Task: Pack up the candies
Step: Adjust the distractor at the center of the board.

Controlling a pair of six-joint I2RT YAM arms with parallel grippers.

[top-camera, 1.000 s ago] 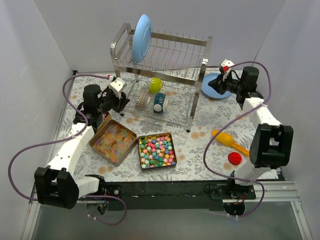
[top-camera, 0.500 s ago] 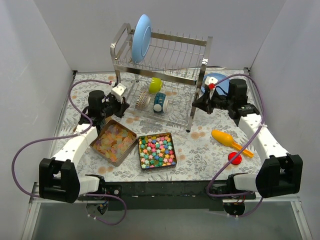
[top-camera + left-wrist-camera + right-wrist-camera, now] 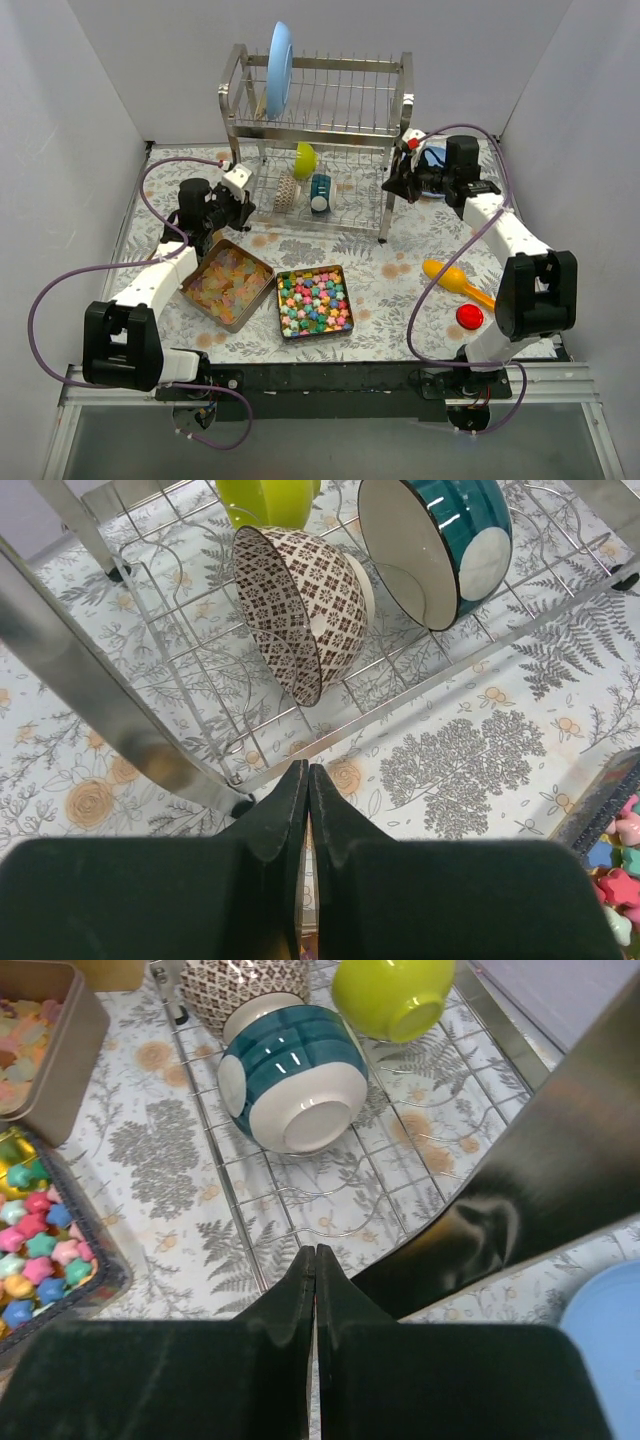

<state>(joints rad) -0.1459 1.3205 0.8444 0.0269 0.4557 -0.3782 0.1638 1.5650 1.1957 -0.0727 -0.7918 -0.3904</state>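
Two open tins hold the candies. Pale orange-pink candies (image 3: 225, 283) fill the left tin and bright star-shaped candies (image 3: 313, 300) fill the right tin, at the table's front middle. The star candies also show in the left wrist view (image 3: 620, 865) and the right wrist view (image 3: 38, 1250), where the pale ones (image 3: 25, 1020) show too. My left gripper (image 3: 243, 206) (image 3: 307, 770) is shut and empty, at the dish rack's front left foot. My right gripper (image 3: 392, 186) (image 3: 315, 1252) is shut and empty, beside the rack's front right post.
A metal dish rack (image 3: 320, 150) stands at the back with a blue plate (image 3: 278, 68) on top and a green, a patterned and a teal bowl (image 3: 320, 190) below. An orange-yellow scoop (image 3: 455, 280) and a red lid (image 3: 469, 317) lie at the right. A blue dish (image 3: 432, 158) sits behind the right arm.
The dish rack has shifted back and squared up. My right arm swung from the back right corner to the rack's right post. My left gripper stayed by the rack's left foot.
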